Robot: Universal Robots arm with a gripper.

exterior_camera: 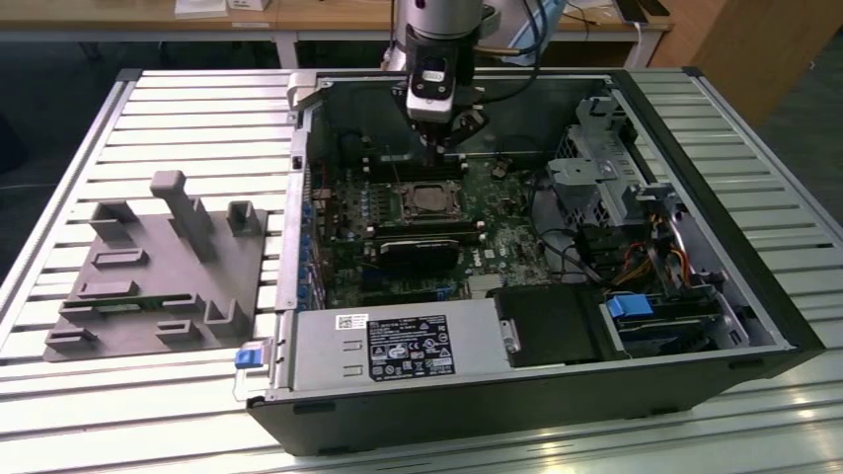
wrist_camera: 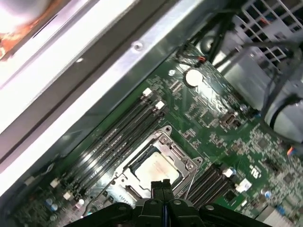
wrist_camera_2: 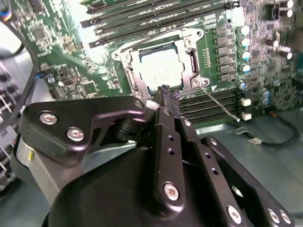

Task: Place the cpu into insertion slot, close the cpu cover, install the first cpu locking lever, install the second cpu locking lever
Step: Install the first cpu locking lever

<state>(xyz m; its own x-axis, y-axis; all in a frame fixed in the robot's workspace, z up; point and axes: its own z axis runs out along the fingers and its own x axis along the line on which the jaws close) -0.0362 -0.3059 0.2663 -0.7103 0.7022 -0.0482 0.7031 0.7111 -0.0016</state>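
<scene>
The cpu [wrist_camera_2: 161, 71] [wrist_camera: 156, 168] shows its pale silver top lying flat in the insertion slot [exterior_camera: 428, 200] on the green board. The cpu cover [wrist_camera_2: 131, 72] [wrist_camera: 179, 152], a thin silver frame, lies down around it. One thin wire locking lever [wrist_camera_2: 218, 102] sticks out slantwise from a corner of the socket, over the memory slots. My gripper [exterior_camera: 444, 141] [wrist_camera_2: 165, 92] [wrist_camera: 161, 185] hangs just above the socket's edge, towards the case's back wall. Its two black fingers are pressed together, shut, with nothing between them.
Long black memory slots [wrist_camera: 118, 132] flank the socket. A black block [exterior_camera: 421, 252] sits in front of it, and a power supply [exterior_camera: 395, 346] lies nearer the front. A drive cage [exterior_camera: 593, 168] and cables [exterior_camera: 633, 257] fill the exterior view's right. A grey fixture [exterior_camera: 158, 267] rests on the slatted table.
</scene>
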